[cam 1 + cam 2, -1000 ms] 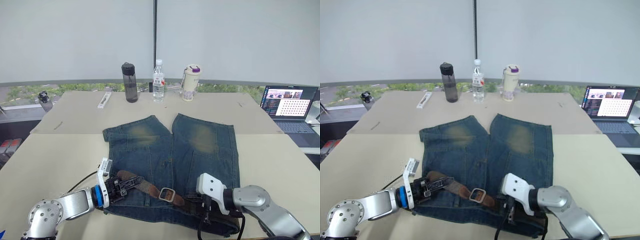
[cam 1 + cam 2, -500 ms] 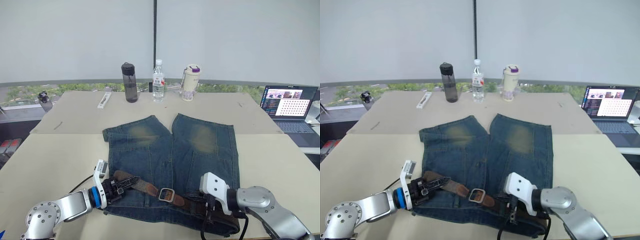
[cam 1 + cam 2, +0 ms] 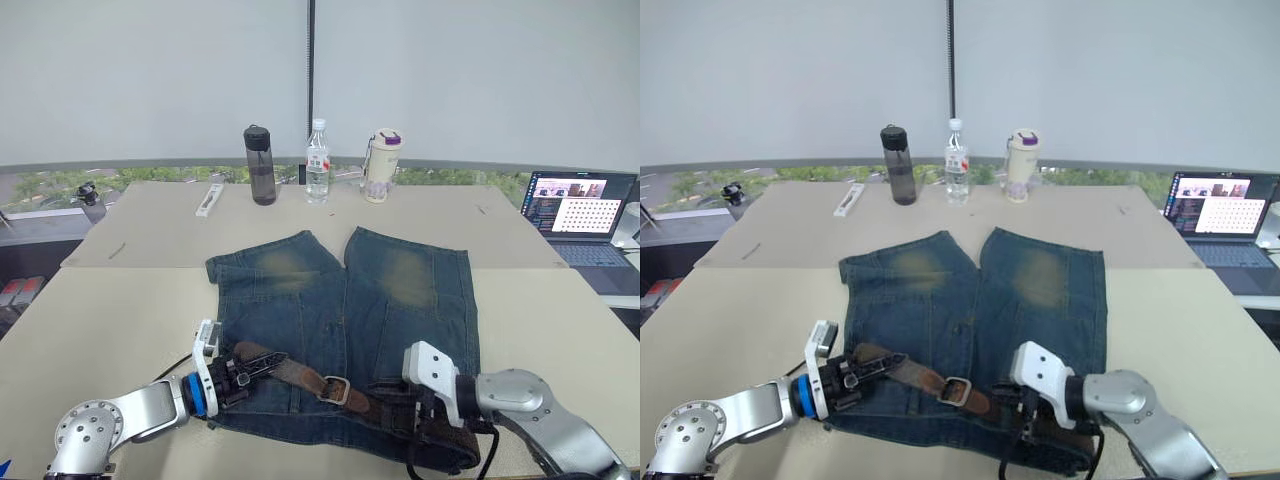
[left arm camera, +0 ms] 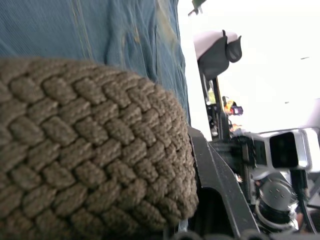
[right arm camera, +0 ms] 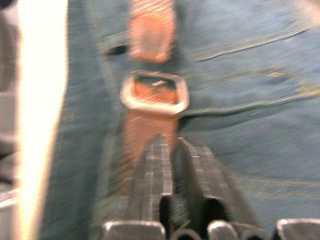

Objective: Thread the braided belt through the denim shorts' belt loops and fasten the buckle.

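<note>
At the far left a small dark bottle [image 3: 90, 200] stands on the window ledge. On the near table [image 3: 100, 310] the left gripper [image 3: 243, 372] lies low at the waistband's left end, its fingers clamped on the braided belt [image 3: 300, 376]; in the left wrist view the weave crowds the lens and hides one finger, leaving one black finger [image 4: 220, 180] visible. The denim shorts [image 3: 345, 320] lie flat, legs pointing away, waistband nearest the robot. The belt runs rightward across the waistband to the buckle [image 3: 334, 390], lying about mid-waist. Whether the strap passes under any belt loops is hard to make out. Right of the buckle the right gripper [image 5: 175, 145] presses down onto the strap, fingers nearly together; whether they pinch the belt cannot be told. On the far table stand a dark bottle [image 3: 260, 165], a clear water bottle [image 3: 317, 162] and a cream tumbler [image 3: 379, 165]; a laptop [image 3: 580, 205] sits at the right edge.
</note>
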Tool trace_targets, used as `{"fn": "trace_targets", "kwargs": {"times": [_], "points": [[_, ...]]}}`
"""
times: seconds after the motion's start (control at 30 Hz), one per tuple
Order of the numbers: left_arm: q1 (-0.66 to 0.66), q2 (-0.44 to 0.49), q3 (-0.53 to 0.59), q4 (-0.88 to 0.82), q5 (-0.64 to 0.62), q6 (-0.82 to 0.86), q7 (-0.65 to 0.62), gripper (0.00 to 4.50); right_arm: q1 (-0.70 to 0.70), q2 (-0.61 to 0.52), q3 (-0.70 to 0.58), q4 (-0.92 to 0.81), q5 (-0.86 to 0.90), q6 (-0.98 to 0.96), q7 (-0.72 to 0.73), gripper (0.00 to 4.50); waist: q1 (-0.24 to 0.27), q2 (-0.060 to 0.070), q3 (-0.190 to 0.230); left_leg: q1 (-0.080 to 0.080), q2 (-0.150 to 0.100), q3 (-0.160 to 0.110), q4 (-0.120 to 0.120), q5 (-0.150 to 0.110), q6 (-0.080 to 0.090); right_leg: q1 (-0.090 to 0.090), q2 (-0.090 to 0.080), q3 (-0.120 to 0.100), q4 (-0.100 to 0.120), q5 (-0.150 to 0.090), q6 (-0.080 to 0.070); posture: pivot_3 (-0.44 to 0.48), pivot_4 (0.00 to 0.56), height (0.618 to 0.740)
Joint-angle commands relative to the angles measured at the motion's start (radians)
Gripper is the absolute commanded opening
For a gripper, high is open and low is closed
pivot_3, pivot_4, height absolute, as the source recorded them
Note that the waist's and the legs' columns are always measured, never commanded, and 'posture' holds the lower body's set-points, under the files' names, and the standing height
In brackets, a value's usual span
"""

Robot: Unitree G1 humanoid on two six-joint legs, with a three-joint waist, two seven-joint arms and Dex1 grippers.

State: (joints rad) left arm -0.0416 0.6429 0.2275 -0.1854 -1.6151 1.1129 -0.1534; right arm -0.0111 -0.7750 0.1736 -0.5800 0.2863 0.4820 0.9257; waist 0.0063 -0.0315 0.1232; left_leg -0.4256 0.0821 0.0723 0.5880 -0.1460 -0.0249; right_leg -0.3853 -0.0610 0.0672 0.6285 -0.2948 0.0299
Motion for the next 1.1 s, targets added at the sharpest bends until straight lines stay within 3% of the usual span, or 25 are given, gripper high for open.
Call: {"fn": "trace_targets", "kwargs": {"times": [0.03,0.2,0.5,0.8,1.1], "points": [[0.035,0.046,0.029,-0.038,0.056,0.003,-0.052,0.00,-0.007,0.020,-0.034,-0.015,-0.022,-0.056,-0.043,1.90,-0.005,0.000,0.000,0.000,0.000,0.000,0.000,0.000,0.000,0.000,0.000,0.000,0.000,0.000,0.000,0.000,0.150,0.740],[0.118,0.081,0.024,-0.087,0.201,-0.030,-0.128,0.00,0.018,0.020,-0.069,-0.060,0.014,-0.148,-0.008,1.90,-0.010,0.000,0.000,0.000,0.000,0.001,-0.002,0.000,-0.001,-0.001,0.000,0.001,-0.001,0.000,0.000,0.000,0.150,0.740],[0.145,0.049,0.110,-0.128,0.254,-0.085,-0.087,0.00,0.063,-0.001,-0.085,-0.123,0.050,-0.164,0.026,1.90,-0.009,0.000,0.000,0.000,0.001,0.000,-0.003,-0.001,-0.001,-0.002,-0.002,0.001,-0.001,0.000,-0.002,0.000,0.150,0.740],[0.145,0.056,0.053,-0.292,0.352,-0.092,-0.102,0.00,0.043,0.002,-0.073,-0.105,0.053,-0.160,0.035,1.90,-0.008,0.000,0.000,0.000,0.001,0.000,-0.003,-0.001,-0.001,-0.002,-0.002,0.001,-0.002,0.000,-0.002,0.000,0.150,0.740],[0.090,-0.018,-0.015,-0.317,0.224,-0.048,0.037,0.00,0.046,-0.017,-0.084,-0.110,0.062,-0.145,0.047,1.90,-0.004,0.000,0.000,0.000,0.000,0.001,-0.002,-0.001,-0.001,-0.001,-0.002,0.001,-0.002,0.000,-0.001,0.000,0.150,0.740]]}}
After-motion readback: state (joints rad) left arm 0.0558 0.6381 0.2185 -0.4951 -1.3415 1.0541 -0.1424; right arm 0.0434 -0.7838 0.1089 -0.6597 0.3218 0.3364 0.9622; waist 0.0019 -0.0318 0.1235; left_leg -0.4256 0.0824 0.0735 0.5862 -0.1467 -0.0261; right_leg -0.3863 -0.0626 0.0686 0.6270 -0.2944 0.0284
